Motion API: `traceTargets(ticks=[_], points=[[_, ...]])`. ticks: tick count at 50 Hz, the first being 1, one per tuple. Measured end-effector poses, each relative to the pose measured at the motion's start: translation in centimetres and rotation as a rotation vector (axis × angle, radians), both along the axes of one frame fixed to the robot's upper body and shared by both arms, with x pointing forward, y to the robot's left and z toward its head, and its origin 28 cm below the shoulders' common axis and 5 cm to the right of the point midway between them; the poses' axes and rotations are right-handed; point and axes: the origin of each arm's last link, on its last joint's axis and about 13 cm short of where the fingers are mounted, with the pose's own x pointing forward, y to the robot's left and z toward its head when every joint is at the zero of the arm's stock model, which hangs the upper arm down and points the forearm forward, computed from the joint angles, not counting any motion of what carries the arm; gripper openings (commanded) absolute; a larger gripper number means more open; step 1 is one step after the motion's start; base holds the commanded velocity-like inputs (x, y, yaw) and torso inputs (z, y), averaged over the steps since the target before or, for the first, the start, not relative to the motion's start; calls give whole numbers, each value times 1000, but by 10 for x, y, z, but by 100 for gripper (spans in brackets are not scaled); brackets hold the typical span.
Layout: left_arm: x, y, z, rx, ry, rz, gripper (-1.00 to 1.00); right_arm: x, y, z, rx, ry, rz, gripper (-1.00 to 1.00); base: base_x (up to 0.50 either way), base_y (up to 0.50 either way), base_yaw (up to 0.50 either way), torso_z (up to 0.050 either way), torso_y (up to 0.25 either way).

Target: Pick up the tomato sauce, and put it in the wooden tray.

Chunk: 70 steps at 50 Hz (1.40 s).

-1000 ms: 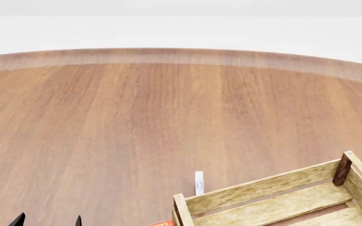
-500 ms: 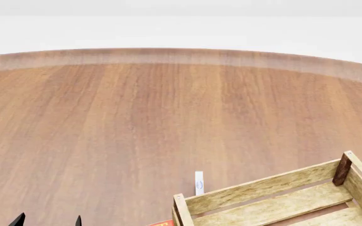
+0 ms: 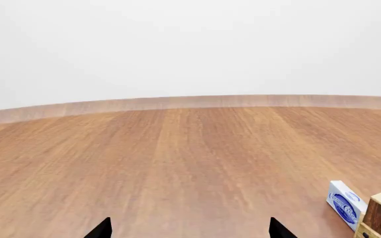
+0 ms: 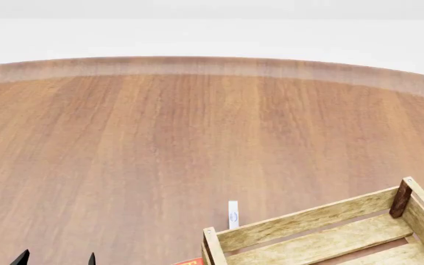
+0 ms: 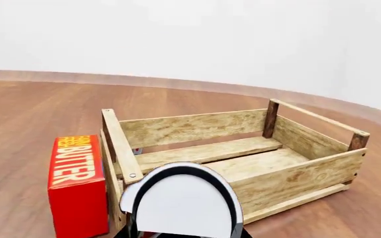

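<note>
Right wrist view, bottom center: tomato sauce (image 5: 180, 203), silver-white top toward camera, red sliver beneath; right gripper's black tips show on both sides of it, grip cannot tell. Just behind: red butter box (image 5: 78, 186) touching left end of wooden tray (image 5: 296, 173), tray holding nothing. Head view, bottom left: left gripper (image 4: 56, 258), 2 black tips spread apart over bare bench (image 4: 160, 143). Small blue-white box (image 3: 345, 203) beside tray's corner post.
</note>
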Motion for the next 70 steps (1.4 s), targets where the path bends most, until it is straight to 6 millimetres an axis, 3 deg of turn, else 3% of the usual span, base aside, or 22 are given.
traceTargets(ticks=[32,70], points=[[0,0,0,0,0,0,100,6,1,25,-8,-145,-12,-100,0,0,0,0,0],[0,0,0,0,0,0,100,46,-9,53,-4,-209,-73,-100,0,0,0,0,0]])
